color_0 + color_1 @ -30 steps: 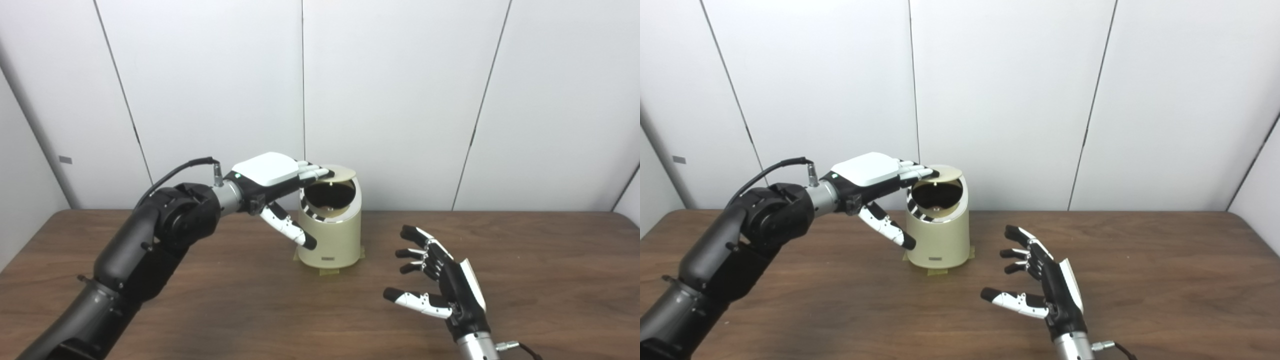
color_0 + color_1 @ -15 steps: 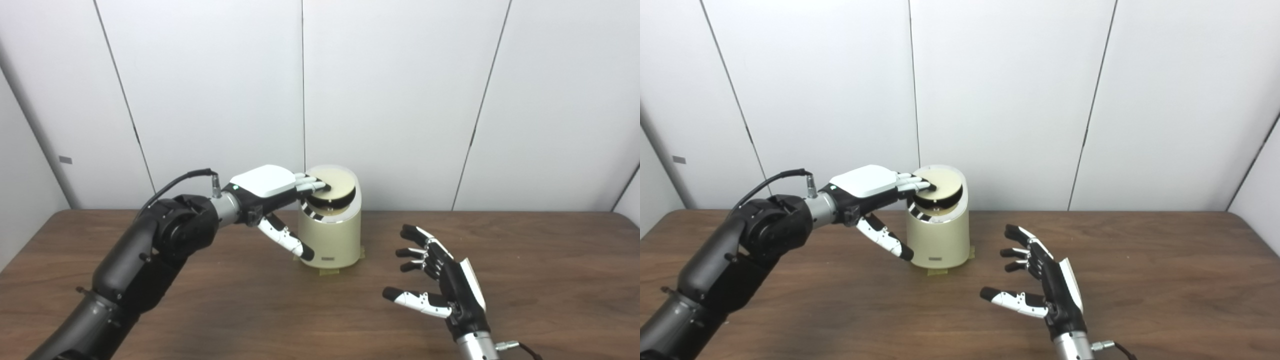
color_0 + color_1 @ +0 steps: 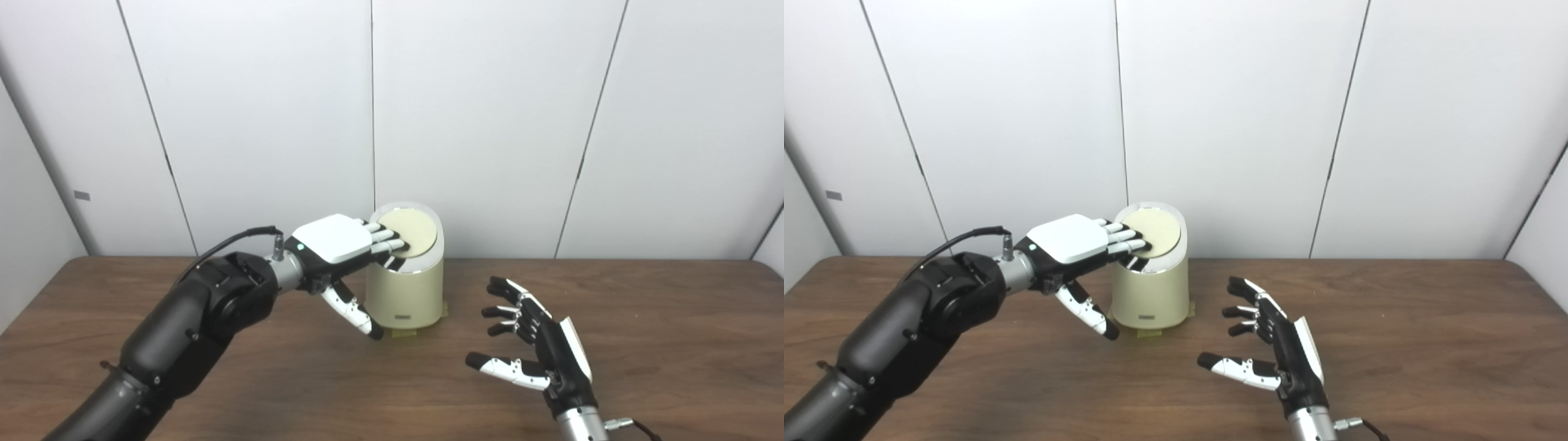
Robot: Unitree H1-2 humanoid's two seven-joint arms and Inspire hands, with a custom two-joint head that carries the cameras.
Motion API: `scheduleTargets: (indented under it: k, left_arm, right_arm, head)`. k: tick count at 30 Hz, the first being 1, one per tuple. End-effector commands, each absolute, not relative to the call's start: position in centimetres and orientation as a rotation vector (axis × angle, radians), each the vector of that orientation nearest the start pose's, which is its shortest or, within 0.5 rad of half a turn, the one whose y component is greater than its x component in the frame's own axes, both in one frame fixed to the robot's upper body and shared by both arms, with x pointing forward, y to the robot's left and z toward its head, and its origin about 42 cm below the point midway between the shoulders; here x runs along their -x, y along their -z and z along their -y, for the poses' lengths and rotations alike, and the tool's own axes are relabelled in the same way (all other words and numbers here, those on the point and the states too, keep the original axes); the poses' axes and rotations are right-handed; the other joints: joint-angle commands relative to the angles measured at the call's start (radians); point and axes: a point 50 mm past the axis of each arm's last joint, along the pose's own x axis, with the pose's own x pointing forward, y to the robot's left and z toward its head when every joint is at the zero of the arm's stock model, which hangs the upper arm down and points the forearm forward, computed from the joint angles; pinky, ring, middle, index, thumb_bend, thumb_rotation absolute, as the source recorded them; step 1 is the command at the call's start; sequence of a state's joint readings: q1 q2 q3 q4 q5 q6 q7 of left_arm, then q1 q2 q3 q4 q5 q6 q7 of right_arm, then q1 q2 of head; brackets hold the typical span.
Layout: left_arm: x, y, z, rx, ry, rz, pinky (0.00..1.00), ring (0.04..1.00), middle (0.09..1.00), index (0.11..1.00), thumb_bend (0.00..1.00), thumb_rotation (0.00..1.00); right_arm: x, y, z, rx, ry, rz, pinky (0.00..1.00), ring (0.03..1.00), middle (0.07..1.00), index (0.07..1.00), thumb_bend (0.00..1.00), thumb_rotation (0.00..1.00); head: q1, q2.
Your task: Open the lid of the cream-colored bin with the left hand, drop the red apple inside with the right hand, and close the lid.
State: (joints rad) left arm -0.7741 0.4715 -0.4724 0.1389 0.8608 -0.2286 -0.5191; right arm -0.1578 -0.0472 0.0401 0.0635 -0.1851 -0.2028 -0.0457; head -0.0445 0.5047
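The cream-colored bin (image 3: 406,294) stands near the back of the brown table, on tape patches. Its round lid (image 3: 411,226) lies almost flat on the slanted top, with a thin dark gap at its front edge. My left hand (image 3: 343,245) is open, its fingers (image 3: 386,240) resting on the lid's left part and its thumb pointing down beside the bin's left wall. My right hand (image 3: 539,343) is open and empty, hovering over the table to the right of the bin. No red apple is in view.
The brown table (image 3: 643,318) stretches left and right, with its far edge against a white panelled wall (image 3: 490,122). A black cable (image 3: 226,245) loops from my left wrist.
My left hand has come down and pressed the lid from raised and open to almost shut on the bin. My right hand has barely moved.
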Motion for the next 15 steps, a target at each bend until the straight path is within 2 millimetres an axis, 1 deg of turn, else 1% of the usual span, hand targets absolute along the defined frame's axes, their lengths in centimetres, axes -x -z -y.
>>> scheduleTargets:
  k: [1, 4, 9, 13, 15]
  left_arm:
    - [-45.2, -30.0, -17.2, -1.723, 0.709, 0.563, 1.00, 1.000, 0.991, 1.000, 1.00, 0.71]
    - [-45.1, -29.1, -16.8, -1.773, 0.706, 0.572, 1.00, 1.000, 0.997, 1.000, 1.00, 0.71]
    - [-44.7, -28.4, -16.7, -1.932, 0.670, 0.595, 1.00, 1.000, 0.978, 0.977, 1.00, 0.76]
    - [-44.6, -28.5, -16.7, -2.007, 0.678, 0.521, 1.00, 1.000, 0.927, 0.946, 1.00, 0.76]
    - [-44.6, -28.7, -16.7, -2.031, 0.686, 0.492, 1.00, 1.000, 0.886, 0.904, 1.00, 0.77]
  right_arm:
    - [-33.8, -16.2, 19.6, 0.215, -0.046, 0.395, 0.55, 0.692, 0.820, 0.822, 0.84, 0.33]
    - [-33.8, -16.2, 19.6, 0.217, -0.045, 0.395, 0.55, 0.692, 0.820, 0.821, 0.84, 0.32]
    - [-33.6, -16.3, 19.7, 0.217, -0.044, 0.396, 0.56, 0.691, 0.822, 0.827, 0.83, 0.34]
    - [-33.7, -16.3, 20.0, 0.202, -0.040, 0.397, 0.57, 0.697, 0.829, 0.826, 0.83, 0.34]
    - [-33.7, -16.3, 20.1, 0.205, -0.034, 0.402, 0.56, 0.690, 0.824, 0.821, 0.83, 0.34]
  head:
    - [-0.001, 0.001]
    - [-0.004, 0.003]
    - [0.000, 0.009]
    - [0.003, 0.012]
    - [0.005, 0.012]
